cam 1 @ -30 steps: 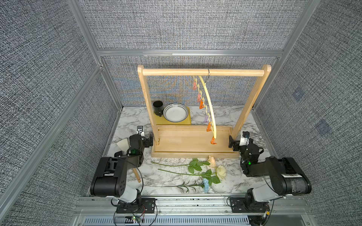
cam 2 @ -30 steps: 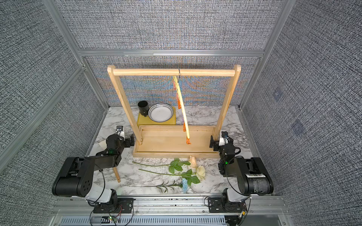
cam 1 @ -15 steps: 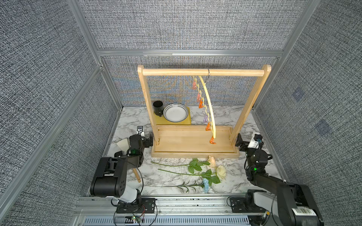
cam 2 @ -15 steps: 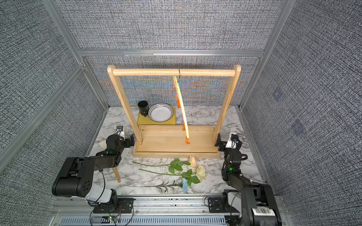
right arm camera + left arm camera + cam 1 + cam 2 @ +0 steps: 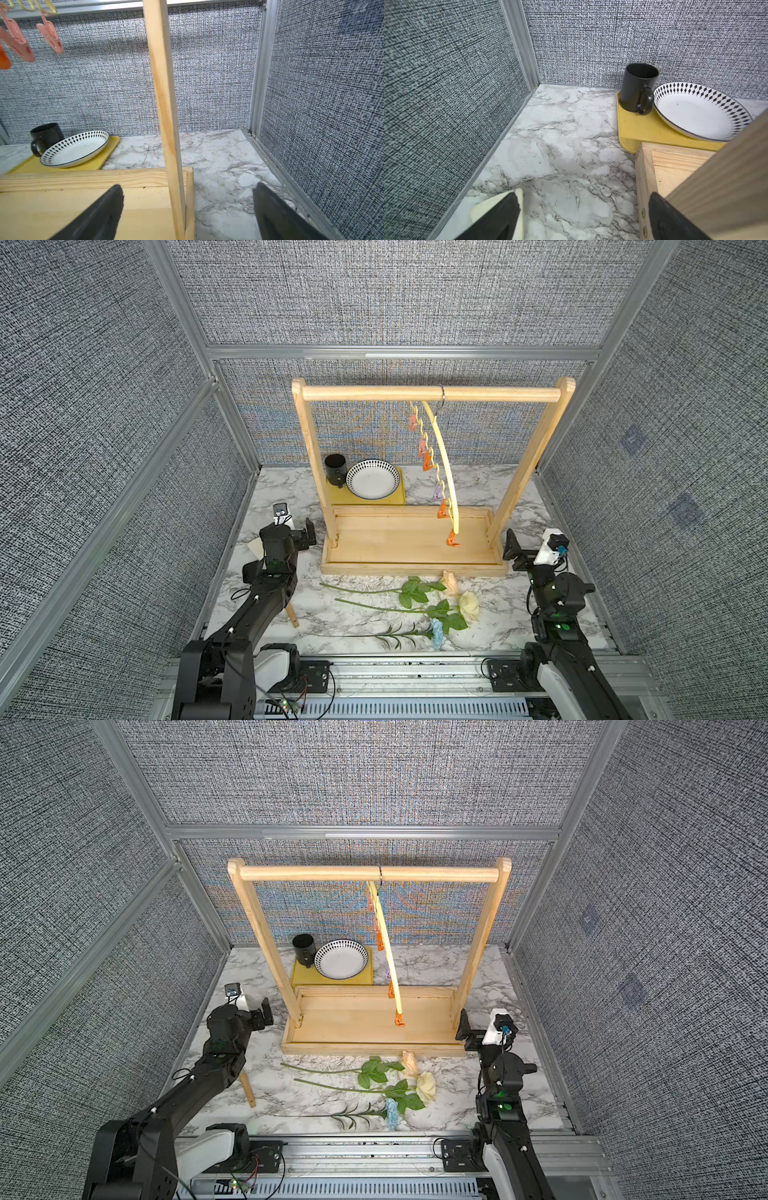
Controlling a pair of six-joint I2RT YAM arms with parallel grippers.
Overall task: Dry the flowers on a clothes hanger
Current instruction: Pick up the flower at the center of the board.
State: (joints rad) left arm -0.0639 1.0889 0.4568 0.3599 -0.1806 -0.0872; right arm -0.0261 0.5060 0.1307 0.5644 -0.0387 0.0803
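Note:
The flowers [image 5: 415, 605] [image 5: 374, 1081] lie on the marble in front of the wooden rack's base. Two are long green stems with a peach and a cream rose head, and one is shorter with a blue bloom [image 5: 436, 635]. The clothes hanger [image 5: 444, 464] [image 5: 386, 952], pale yellow with coloured clips, hangs by its hook from the rack's top bar. Its pink clips [image 5: 18, 41] show in the right wrist view. My left gripper [image 5: 297, 531] [image 5: 584, 199] is open and empty beside the rack's left post. My right gripper [image 5: 525, 551] [image 5: 189, 188] is open and empty at the right post.
The wooden rack [image 5: 428, 393] with its tray base [image 5: 411, 543] fills the middle of the table. Behind its left post a black mug [image 5: 336, 468] and a patterned plate [image 5: 373, 479] rest on a yellow board [image 5: 643, 128]. A pale tool with a wooden handle [image 5: 292, 616] lies under the left arm.
The right arm has swung from lying out to the right to reaching in from the front, its gripper shifting slightly right by the post. The left arm has moved too, its gripper rising; the flowers have not moved.

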